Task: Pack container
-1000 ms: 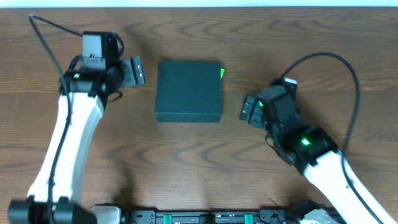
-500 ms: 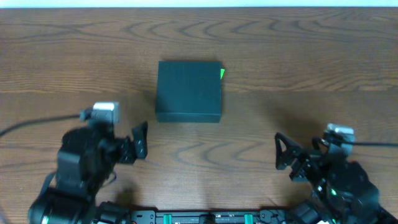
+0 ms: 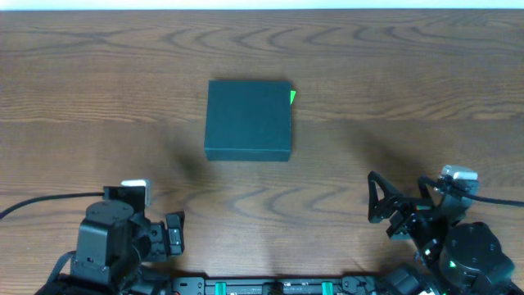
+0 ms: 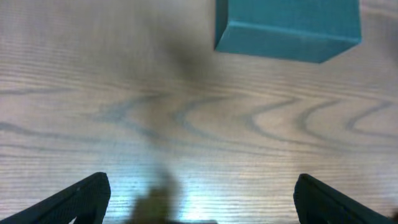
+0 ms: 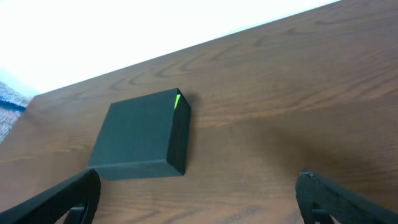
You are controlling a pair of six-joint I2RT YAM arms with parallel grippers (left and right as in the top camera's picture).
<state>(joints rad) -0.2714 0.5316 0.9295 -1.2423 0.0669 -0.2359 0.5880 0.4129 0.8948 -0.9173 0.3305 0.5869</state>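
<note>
Hidden or cut off:
- The container point(image 4: 289, 25) is cropped by the top edge in the left wrist view, so only its near wall and a strip of its top show.
- In both wrist views only the fingertips enter at the bottom corners. The gripper bodies are out of frame.
- From overhead the left gripper point(image 3: 173, 233) is mostly covered by its own wrist. Only one dark finger is clear, so its gap can't be read there.
- No view shows the lid's hinge or flap seam.
- A dark smudge on the wood near the left jaws in the left wrist view could be a shadow; can't tell.

View differences:
- The left wrist view shows the left gripper point(image 4: 202, 196) with jaws spread wide and nothing between them. The container is ahead and right of the jaw gap, well apart.
- The right wrist view shows the right gripper point(image 5: 199, 199) likewise spread and empty. The container point(image 5: 140, 134) is ahead and left of the gap, well apart.
- A bright green tab point(image 5: 177, 101) sits at the container's far right corner. It also shows from overhead point(image 3: 292, 97) but not in the left wrist view.
- Overhead shows the container point(image 3: 249, 120) flat on the table, ahead of and between both grippers. The right gripper point(image 3: 401, 206) shows two separated fingers.
- A black cable point(image 3: 41, 203) trails from each wrist.

Surface and room:
- The table point(image 3: 409, 65) is brown wood grain.
- There is a white background point(image 5: 124, 25) beyond the far edge.
- A bluish patch point(image 5: 9, 102) sits at the left edge of the right wrist view, too blurred to identify.
</note>
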